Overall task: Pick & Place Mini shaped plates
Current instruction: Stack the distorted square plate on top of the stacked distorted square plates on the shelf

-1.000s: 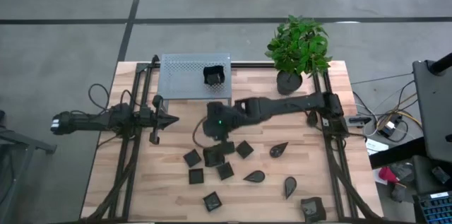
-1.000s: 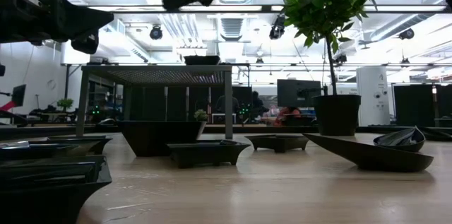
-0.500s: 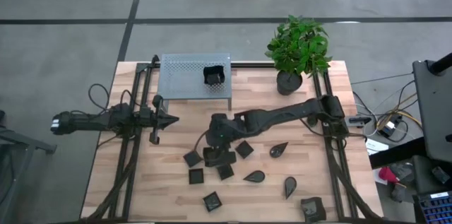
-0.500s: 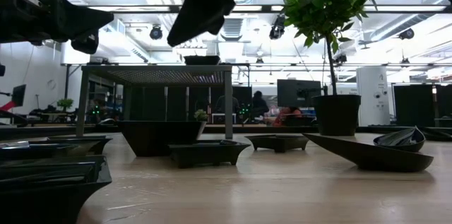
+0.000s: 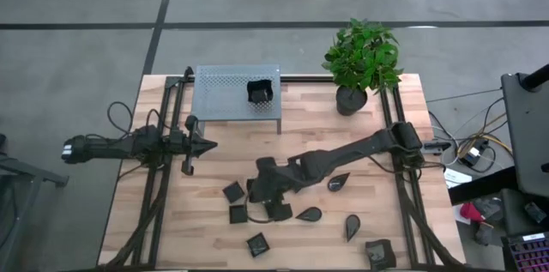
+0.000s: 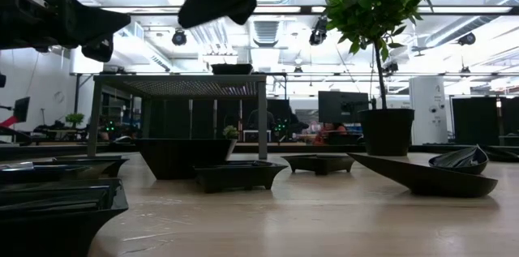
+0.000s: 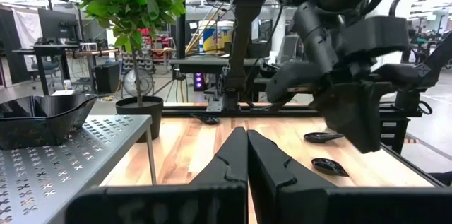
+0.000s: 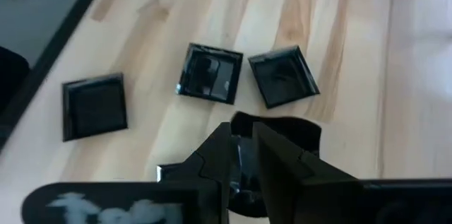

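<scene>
The room behind is an open workshop with ceiling lights, monitors and benches. The surface (image 5: 214,220) is light wood planking with dark rails along both sides.

On it stand a perforated grey metal stand (image 5: 237,93) carrying 1 black dish (image 5: 260,92), and a potted plant (image 5: 362,59) at the far right corner.

The mini shaped plates (image 5: 274,212) lie scattered on the near half of the surface. The high view shows square ones (image 5: 257,244) around the right jaws and teardrop ones (image 5: 310,214) beyond them toward the near right corner.

The right gripper (image 8: 244,155) hangs well above the cluster of square plates, its jaws nearly together. In the right wrist view a dark plate (image 8: 296,132) lies directly under the jaws; they do not touch it. Ahead of the jaws lie 2 square plates (image 8: 210,73) almost corner to corner, with a 3rd (image 8: 94,106) apart to one side.

The left gripper (image 5: 203,144) waits at the left rail, jaws together, well apart from the plates.

Compared with 0.5 s ago, the right arm has reached further toward the near edge of the surface, and its wrist now covers plates that were then visible beside it. The left arm has not moved.
</scene>
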Available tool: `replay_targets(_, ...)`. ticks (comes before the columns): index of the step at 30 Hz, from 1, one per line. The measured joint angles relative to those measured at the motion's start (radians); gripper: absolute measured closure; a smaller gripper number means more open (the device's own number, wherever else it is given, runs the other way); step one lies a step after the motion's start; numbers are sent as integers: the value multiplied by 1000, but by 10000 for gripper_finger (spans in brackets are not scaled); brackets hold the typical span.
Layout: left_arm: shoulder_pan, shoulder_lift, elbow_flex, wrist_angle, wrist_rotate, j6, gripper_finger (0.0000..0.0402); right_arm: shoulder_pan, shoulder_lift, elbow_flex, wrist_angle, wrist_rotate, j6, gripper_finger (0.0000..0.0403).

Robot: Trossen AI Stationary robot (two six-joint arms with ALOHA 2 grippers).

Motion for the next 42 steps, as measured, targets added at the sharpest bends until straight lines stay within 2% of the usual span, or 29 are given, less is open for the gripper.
replay_targets(3,0,0,0,0,0,0,401,13,0,-18,12,11,10,327)
replay_targets(8,0,0,0,0,0,0,401,41,3,-108,188,11,7,287)
replay_targets(13,0,0,0,0,0,0,401,37,11,-200,283,77,5,263)
replay_targets(21,0,0,0,0,0,0,401,36,45,-273,329,88,31,272)
replay_targets(31,0,0,0,0,0,0,401,36,112,-261,368,84,29,285)
replay_targets(42,0,0,0,0,0,0,401,32,112,-261,401,85,34,312)
